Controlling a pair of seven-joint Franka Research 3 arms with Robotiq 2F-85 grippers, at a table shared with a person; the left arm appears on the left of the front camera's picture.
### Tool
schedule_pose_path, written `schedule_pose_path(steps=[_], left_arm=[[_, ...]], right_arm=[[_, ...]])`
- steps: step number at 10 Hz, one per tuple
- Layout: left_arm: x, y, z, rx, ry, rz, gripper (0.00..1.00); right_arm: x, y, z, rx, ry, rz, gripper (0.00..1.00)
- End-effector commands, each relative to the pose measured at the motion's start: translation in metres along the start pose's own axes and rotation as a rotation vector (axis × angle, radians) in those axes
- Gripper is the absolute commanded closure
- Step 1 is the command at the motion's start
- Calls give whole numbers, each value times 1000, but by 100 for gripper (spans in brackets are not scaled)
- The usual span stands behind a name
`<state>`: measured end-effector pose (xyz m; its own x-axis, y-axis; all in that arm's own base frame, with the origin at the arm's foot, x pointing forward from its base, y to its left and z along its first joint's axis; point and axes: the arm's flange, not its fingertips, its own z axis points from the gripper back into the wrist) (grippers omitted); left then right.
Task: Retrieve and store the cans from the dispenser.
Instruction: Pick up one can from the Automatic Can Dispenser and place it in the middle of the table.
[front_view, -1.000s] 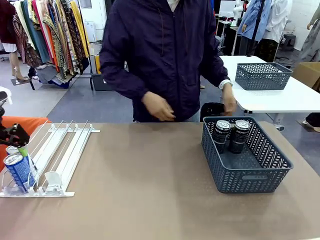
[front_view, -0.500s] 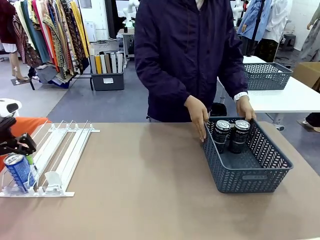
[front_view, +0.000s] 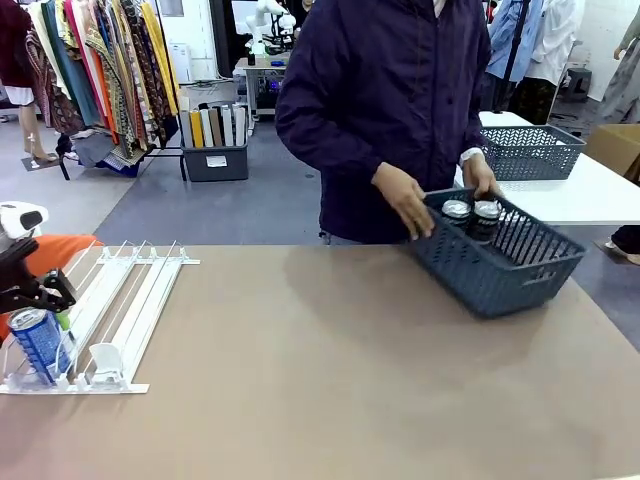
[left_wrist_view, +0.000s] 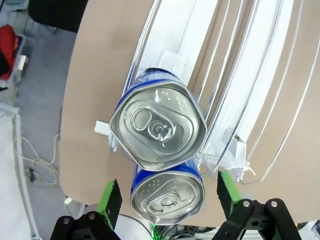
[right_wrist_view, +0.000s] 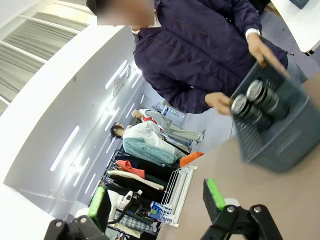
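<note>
Two blue cans with silver tops stand at the low end of the white dispenser (front_view: 120, 300), in its outermost lane. In the left wrist view the farther can (left_wrist_view: 158, 127) sits above the nearer can (left_wrist_view: 167, 200). My left gripper (left_wrist_view: 168, 192) is open and straddles the nearer can, with a gap at each green pad. From the front, one blue can (front_view: 38, 345) shows just below the left gripper (front_view: 40, 298). Two dark cans (front_view: 471, 212) stand in a grey mesh basket (front_view: 500, 265) that the person holds tilted above the table's far right. My right gripper (right_wrist_view: 156, 200) is open with nothing between its fingers.
The person stands at the far side with both hands (front_view: 405, 200) on the basket. A second grey basket (front_view: 525, 150) sits on a white table behind. The dispenser's other lanes hold white pusher tabs (front_view: 105, 358).
The person has lifted the basket with the two dark cans off the table and tilted it. My left gripper has sunk slightly over the blue cans and stays open.
</note>
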<state>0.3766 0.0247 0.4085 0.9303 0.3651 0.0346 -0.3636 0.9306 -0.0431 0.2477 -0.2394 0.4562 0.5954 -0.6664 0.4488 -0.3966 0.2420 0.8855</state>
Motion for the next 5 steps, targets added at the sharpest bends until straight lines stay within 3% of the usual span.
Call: schedule_pose_path(steps=[1,2,5], left_arm=[[-17,4,-13,37,-27,15,59],[-17,4,-12,35,-18,13,100],[-16,5,-11,30,-33,16,100]], right_arm=[[3,5,-3,15,-21,-8,0],[3,5,-3,15,-21,-8,0],[3,5,-3,15,-21,-8,0]])
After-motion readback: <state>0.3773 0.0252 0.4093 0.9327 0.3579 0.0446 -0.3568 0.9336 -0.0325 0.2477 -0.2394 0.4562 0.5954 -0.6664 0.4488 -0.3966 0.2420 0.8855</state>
